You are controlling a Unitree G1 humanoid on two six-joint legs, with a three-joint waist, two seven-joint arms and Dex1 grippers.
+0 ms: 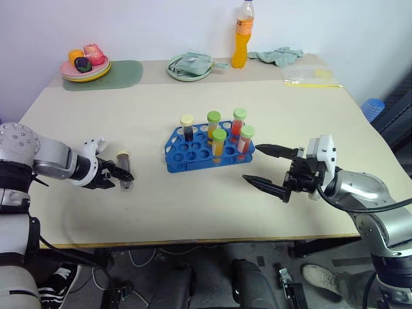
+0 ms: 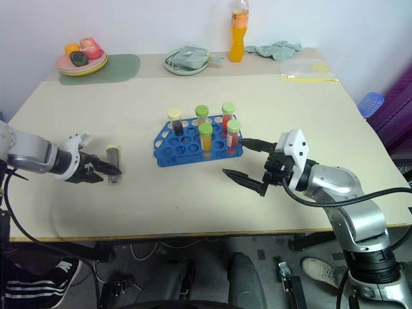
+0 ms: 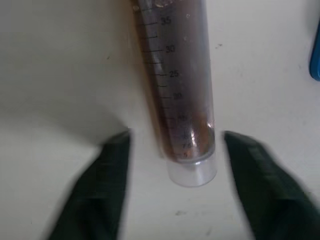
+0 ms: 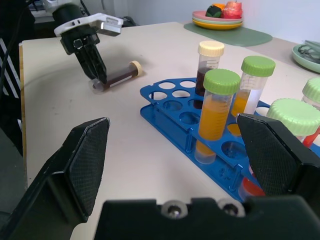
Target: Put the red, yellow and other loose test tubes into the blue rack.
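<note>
A loose test tube [image 1: 124, 168] with dark brown liquid and a cream cap lies flat on the table, left of the blue rack [image 1: 187, 164]. My left gripper [image 1: 123, 176] points down over the tube's bottom end. In the left wrist view its fingers [image 3: 107, 185] stand either side of the test tube [image 3: 182, 100] with small gaps, so it is open. The rack holds several upright tubes: one dark with a cream cap [image 1: 187, 127], and yellow [image 1: 219, 143] and red [image 1: 246, 138] ones with green caps. My right gripper [image 1: 251, 163] hovers open and empty just right of the rack.
Along the far edge stand a plate of toy fruit [image 1: 85, 67] on a green mat [image 1: 122, 74], a plate with a cloth [image 1: 190, 66], an orange drink bottle [image 1: 241, 35], a crumpled cloth [image 1: 277, 56] and a plastic bag [image 1: 309, 76].
</note>
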